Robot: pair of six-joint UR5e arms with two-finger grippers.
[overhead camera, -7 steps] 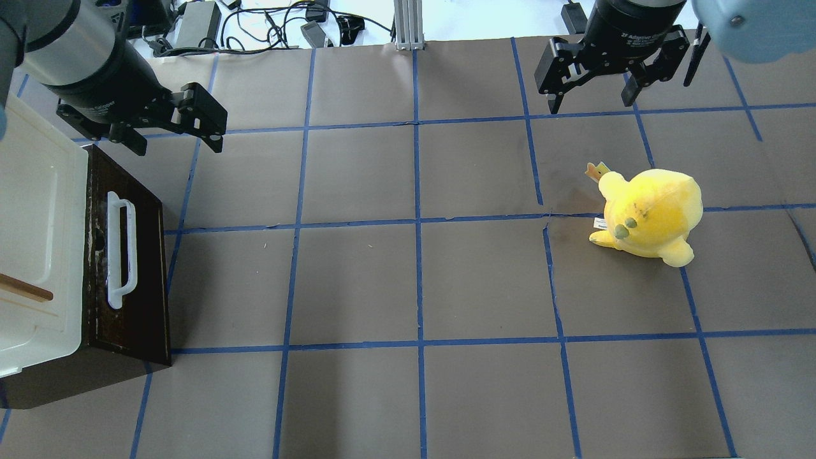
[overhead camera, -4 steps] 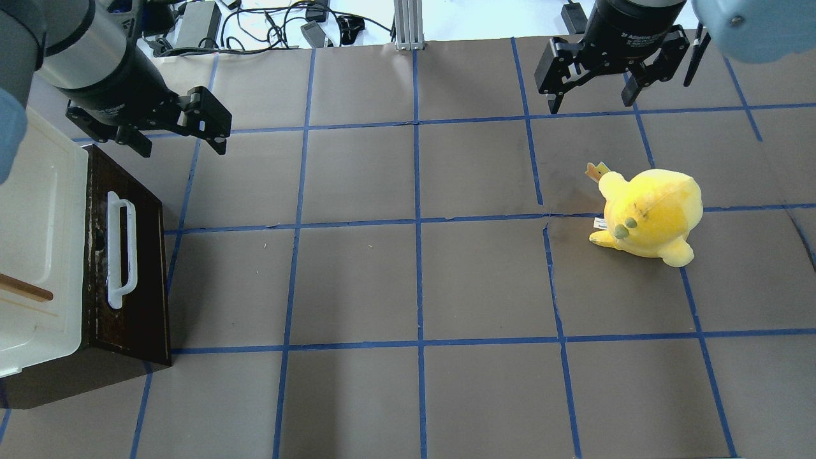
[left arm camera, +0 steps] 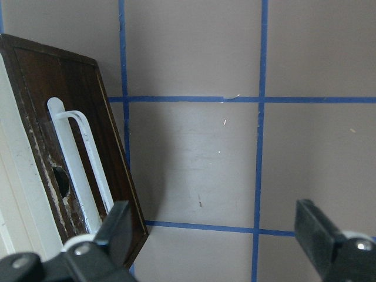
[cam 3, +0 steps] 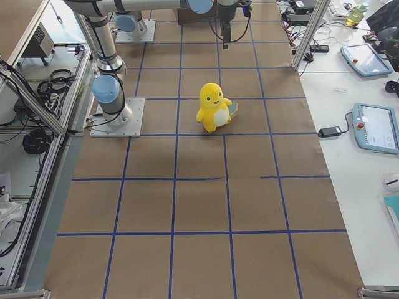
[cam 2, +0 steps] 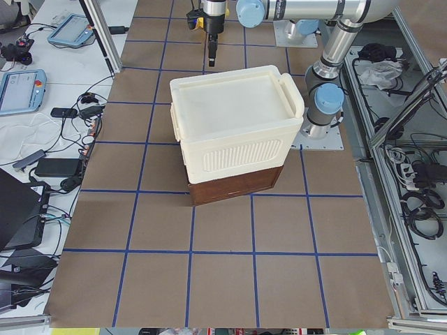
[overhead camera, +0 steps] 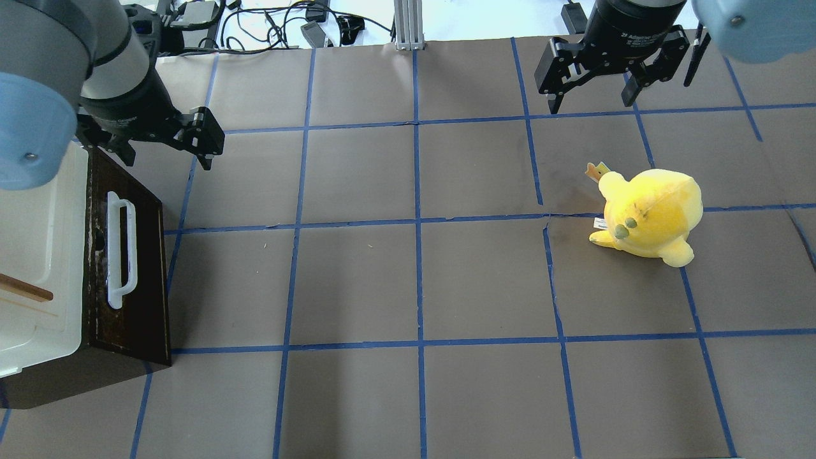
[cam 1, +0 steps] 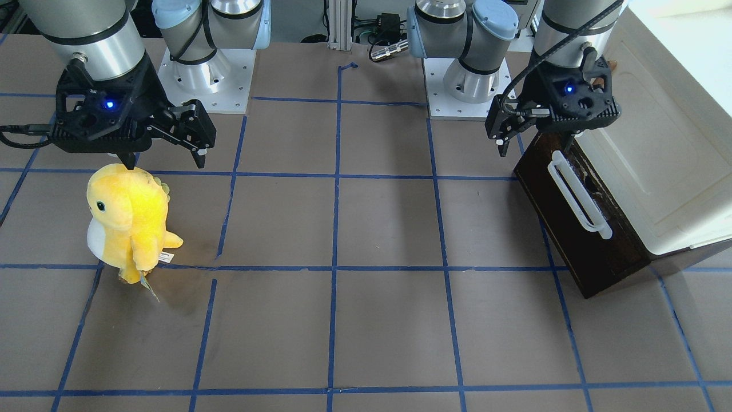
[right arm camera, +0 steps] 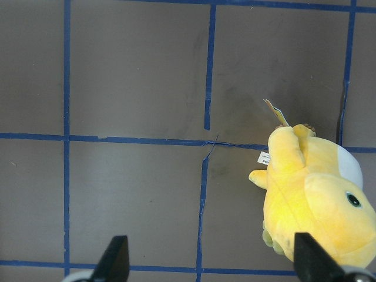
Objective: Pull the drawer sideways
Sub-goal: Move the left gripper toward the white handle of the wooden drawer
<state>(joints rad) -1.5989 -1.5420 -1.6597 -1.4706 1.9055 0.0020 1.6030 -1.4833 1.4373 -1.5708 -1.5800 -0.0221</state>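
Dark brown wood forms the front of the drawer [overhead camera: 143, 280], which sits shut at the left edge of the table [overhead camera: 414, 287], under a cream cabinet [overhead camera: 38, 223] with a small brown handle [overhead camera: 25, 288]. That front faces the middle of the table, toward the robot's right. Its long white bar handle [overhead camera: 120, 250] lies level along the front, so its long axis runs parallel with the table's left edge, from the robot's side toward the operators' side. The left gripper [overhead camera: 167, 153] hangs above the table close beside the drawer front, pointing down, its jaws spread wide with nothing between them. In the left wrist view one finger [left arm camera: 117, 226] overlaps the lower corner of the front and the other stands over bare paper. The gripper is clear of the handle; I cannot tell which end of the bar it is nearer. The right gripper [overhead camera: 590, 102] hovers over the right half of the table, also pointing down with jaws wide apart and holding nothing. A yellow plush toy [overhead camera: 650, 213] stands below it, well apart from the drawer. Between the drawer front and the toy lies a broad stretch of brown paper crossed by blue tape lines [overhead camera: 417, 223].
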